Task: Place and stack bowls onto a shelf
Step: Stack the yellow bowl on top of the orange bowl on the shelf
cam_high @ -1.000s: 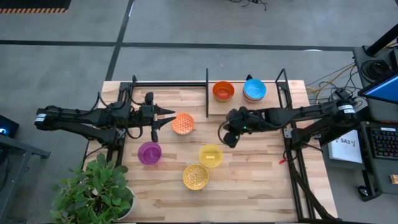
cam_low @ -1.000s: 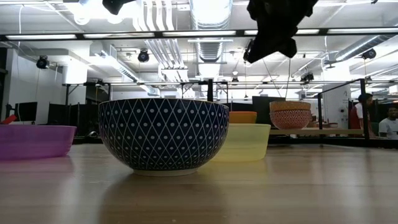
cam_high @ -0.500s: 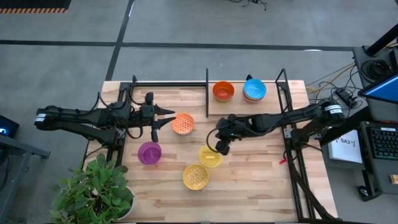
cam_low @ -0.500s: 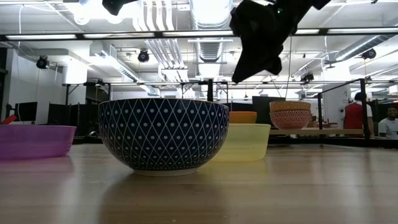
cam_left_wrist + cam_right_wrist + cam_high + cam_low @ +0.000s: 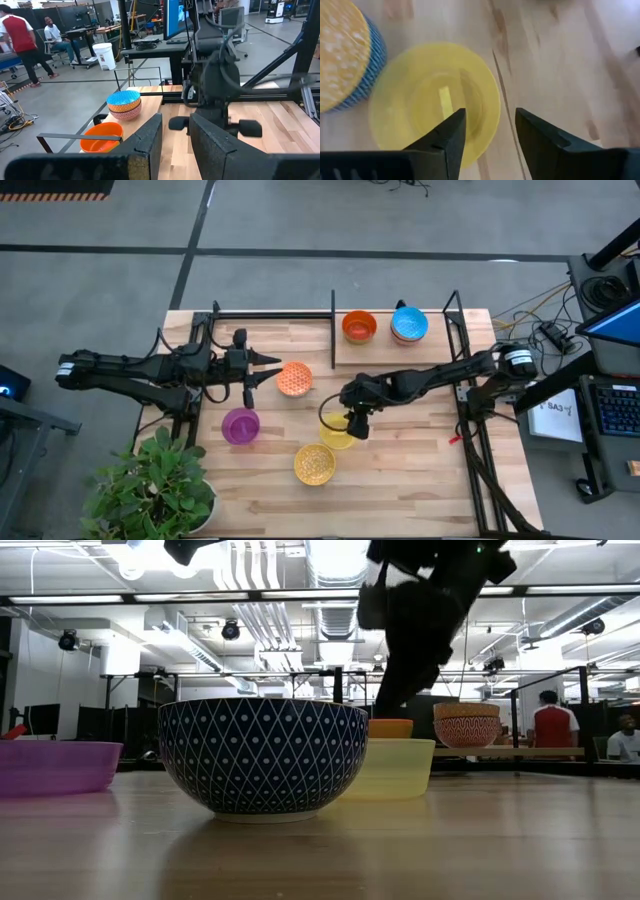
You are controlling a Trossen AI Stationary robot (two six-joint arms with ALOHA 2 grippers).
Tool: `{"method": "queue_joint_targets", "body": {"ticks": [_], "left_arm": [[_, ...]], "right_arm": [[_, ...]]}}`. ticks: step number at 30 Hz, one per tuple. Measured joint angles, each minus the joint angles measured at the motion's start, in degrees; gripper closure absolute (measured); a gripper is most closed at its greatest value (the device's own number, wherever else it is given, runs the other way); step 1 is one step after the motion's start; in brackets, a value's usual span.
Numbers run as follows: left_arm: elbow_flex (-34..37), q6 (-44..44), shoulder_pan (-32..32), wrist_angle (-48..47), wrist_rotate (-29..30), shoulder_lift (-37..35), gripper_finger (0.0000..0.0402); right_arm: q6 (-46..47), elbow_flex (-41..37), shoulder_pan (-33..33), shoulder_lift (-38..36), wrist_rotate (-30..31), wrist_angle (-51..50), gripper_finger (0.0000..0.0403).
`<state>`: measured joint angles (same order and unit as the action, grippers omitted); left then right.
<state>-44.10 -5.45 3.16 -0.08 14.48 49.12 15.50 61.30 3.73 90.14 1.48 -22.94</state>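
The right end effector [image 5: 352,423] hangs over the yellow bowl [image 5: 336,432] on the desk [image 5: 400,470], fingers partly open, gripping nothing; the left end effector [image 5: 258,369] waits partly open beside the orange patterned bowl [image 5: 294,379], empty.

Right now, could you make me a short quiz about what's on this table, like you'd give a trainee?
1. True or false: the shelf already carries bowls.
2. Which bowl is the right gripper over? A. purple B. yellow C. gold patterned
3. Fill in: the right gripper's fingers are ____, one over the bowl's inside and one outside its rim.

Key:
1. True: the red-orange bowl and a light blue bowl sit on it.
2. B: the yellow bowl, beside the gold patterned bowl. The purple bowl lies nearer the left gripper, which waits by the orange patterned bowl.
3. open
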Motion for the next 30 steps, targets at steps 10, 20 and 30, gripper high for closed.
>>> {"method": "queue_joint_targets", "body": {"ticks": [10,20,30], "left_arm": [[-0.02,0.00,0.00,-0.02,0.00,-0.02,0.0319],[-0.01,-0.02,0.00,0.00,0.00,-0.02,0.0319],[0.00,-0.02,0.00,0.02,0.00,0.02,0.0319]], "right_arm": [[0.37,-0.01,0.00,7.07,1.52,2.41,0.0258],[0.58,-0.02,-0.09,7.92,1.51,2.50,0.0363],[-0.04,-0.02,-3.48,1.92,-2.19,1.22,0.0394]]}}
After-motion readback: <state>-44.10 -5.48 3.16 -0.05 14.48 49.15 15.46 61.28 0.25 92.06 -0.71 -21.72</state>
